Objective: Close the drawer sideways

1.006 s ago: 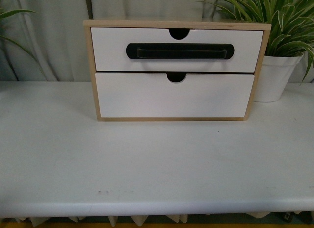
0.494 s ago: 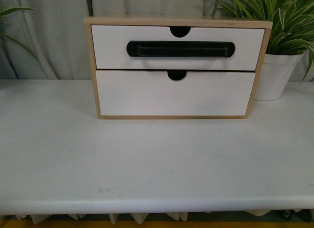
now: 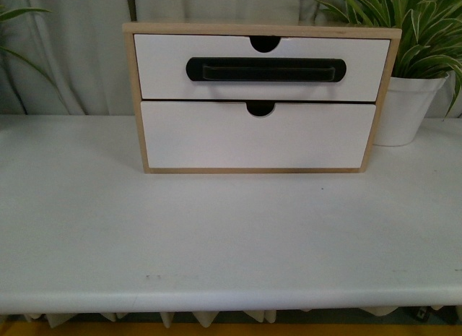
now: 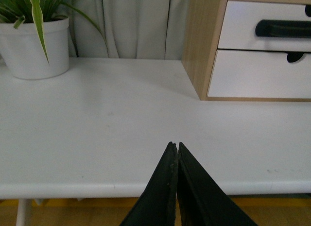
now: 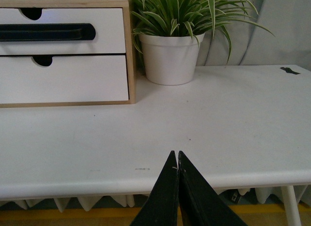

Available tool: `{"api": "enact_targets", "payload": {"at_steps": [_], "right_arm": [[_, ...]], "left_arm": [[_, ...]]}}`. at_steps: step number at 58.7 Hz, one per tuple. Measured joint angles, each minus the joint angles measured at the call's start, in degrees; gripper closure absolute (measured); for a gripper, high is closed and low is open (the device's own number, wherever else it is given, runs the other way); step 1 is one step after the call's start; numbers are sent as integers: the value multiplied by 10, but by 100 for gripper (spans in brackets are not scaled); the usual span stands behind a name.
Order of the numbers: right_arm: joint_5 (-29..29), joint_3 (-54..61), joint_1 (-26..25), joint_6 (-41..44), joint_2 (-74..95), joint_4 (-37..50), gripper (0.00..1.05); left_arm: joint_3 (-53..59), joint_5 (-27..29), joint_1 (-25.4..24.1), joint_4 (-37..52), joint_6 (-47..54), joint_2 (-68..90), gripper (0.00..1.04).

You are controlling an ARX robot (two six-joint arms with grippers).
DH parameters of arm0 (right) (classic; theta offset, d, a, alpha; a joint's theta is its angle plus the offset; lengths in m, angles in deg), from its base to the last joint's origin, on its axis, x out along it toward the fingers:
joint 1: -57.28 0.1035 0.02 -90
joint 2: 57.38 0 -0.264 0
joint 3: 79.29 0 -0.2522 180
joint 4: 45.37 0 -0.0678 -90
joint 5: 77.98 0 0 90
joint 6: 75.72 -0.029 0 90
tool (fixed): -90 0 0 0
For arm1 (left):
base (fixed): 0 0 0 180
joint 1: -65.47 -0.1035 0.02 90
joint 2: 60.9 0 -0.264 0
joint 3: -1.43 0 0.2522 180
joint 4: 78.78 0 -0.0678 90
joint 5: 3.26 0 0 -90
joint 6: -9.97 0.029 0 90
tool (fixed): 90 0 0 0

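The drawer (image 3: 166,72) is the upper one in a wood-framed cabinet (image 3: 133,97) at the back of the white table (image 3: 231,235). It has a white front, a long black oval handle (image 3: 266,69) and a notch in its top edge. Its front looks wider than the plain lower front (image 3: 258,141), as if standing slightly forward. Neither gripper shows in the front view. My left gripper (image 4: 175,144) is shut and empty over the table's front edge, well short and left of the drawer (image 4: 238,26). My right gripper (image 5: 176,153) is shut and empty over the front edge, right of the drawer (image 5: 109,39).
A white pot with a striped plant (image 3: 404,112) stands close to the cabinet's right side, also in the right wrist view (image 5: 170,58). Another potted plant (image 4: 34,48) stands at the far left. A small black mark (image 5: 290,70) lies at the table's far right. Curtains hang behind.
The cabinet sits slightly higher in the front view than a second ago. Nothing else has visibly changed.
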Motion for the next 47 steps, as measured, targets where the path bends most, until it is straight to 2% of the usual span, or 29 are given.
{"api": "enact_targets", "payload": {"at_steps": [11,20,37,40,47], "right_arm": [[0,0,0,0,-1,0,104],[0,0,0,0,-1,0,66],[0,0,0,0,-1,0,16],[0,0,0,0,-1,0,7],[0,0,0,-1,-1,0,9]], "left_arm": [[0,0,0,0,-1,-1,99],[0,0,0,0,-2,-1,60],[0,0,0,0,-2,-1,10],[0,0,0,0,-1,-1,5],[0,0,0,0,-2,-1,6]]}}
